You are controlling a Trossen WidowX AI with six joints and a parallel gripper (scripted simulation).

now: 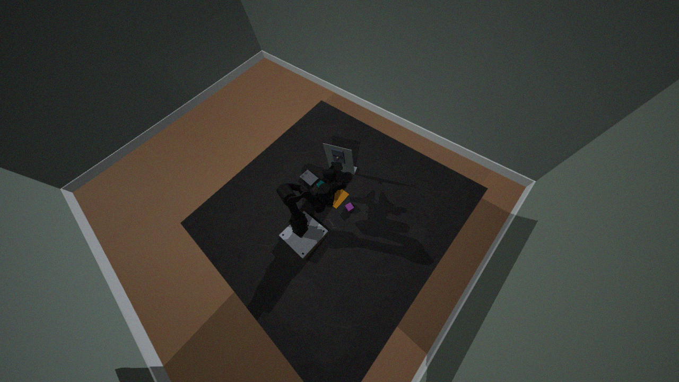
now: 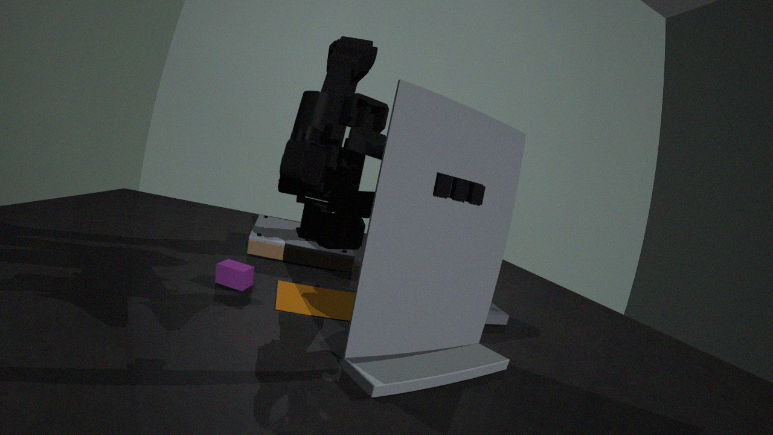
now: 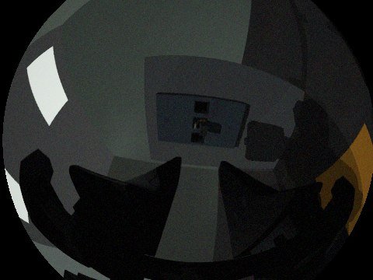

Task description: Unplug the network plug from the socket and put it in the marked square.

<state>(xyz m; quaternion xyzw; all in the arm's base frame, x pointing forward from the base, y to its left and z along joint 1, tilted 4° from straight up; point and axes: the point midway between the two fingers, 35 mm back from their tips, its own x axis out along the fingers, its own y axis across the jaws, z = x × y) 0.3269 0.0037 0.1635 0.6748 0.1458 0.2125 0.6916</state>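
The gripper faces the upright panel square-on, fingers partly drawn together with bare gap between them, nothing held. The plug sits at the centre of the wrist frame, locked in the socket, apart from the fingertips. It looks small, rigid and light; the thin tab on top probably flexes and could snap, so a grip on the body sides suits best. The marked square lies lower centre in the exterior view. No readable writing anywhere.
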